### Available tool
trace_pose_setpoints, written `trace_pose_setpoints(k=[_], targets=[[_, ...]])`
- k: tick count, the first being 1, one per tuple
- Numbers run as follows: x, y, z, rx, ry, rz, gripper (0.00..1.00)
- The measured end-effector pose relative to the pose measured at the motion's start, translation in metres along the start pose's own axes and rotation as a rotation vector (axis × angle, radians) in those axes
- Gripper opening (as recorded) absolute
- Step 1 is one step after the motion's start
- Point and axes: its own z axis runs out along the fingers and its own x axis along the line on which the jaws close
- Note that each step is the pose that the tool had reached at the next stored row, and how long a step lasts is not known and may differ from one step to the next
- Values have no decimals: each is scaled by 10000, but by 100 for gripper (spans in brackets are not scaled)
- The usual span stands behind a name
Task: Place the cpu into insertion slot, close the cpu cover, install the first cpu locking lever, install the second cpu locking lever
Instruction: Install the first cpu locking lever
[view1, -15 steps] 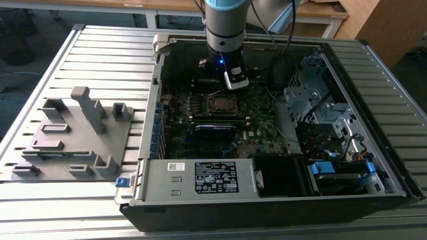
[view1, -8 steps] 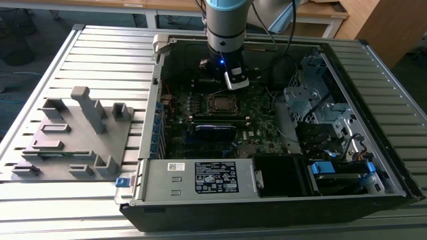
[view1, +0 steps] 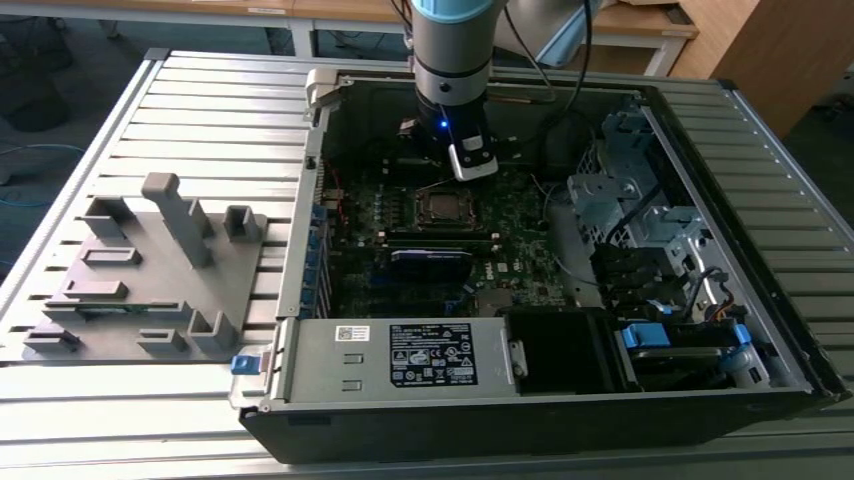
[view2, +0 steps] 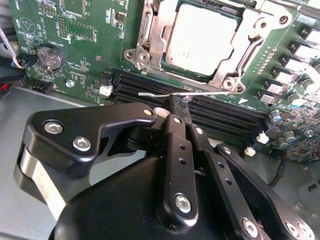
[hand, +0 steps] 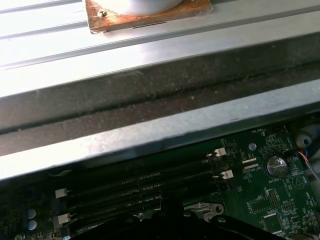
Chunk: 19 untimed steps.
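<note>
We saw the cpu (view2: 200, 40) seated in the insertion slot (view1: 437, 207), with the cpu cover (view2: 150, 35) down over its edges. A locking lever (view2: 155, 93) lay between socket and memory slots (view2: 220, 117), at a slant to them and crosswise to the gripper (view2: 173, 106). Fingers were pressed together with the tip at the lever; we couldn't tell if it was pinched.

An open computer case (view1: 534, 432) lies on a slatted metal desk (view1: 214, 100), its motherboard (view1: 514, 255) exposed between a labelled power supply (view1: 400, 355) and a silvery drive cage (view1: 621, 190). A grey plastic fixture (view1: 140, 290) rests on the desk just beside the case, at the exterior view's left. In the second wrist view, a coin battery (view2: 51, 56) sits on the green board near long black memory slots (view2: 225, 117).
</note>
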Motion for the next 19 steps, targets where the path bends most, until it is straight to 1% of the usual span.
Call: trace_pose_setpoints(k=[12,15,19], targets=[[-21,-20,0,1,-13,44,11],[-21,-24,13,-5,-36,49,11],[-20,-32,43,-6,-93,170,11]])
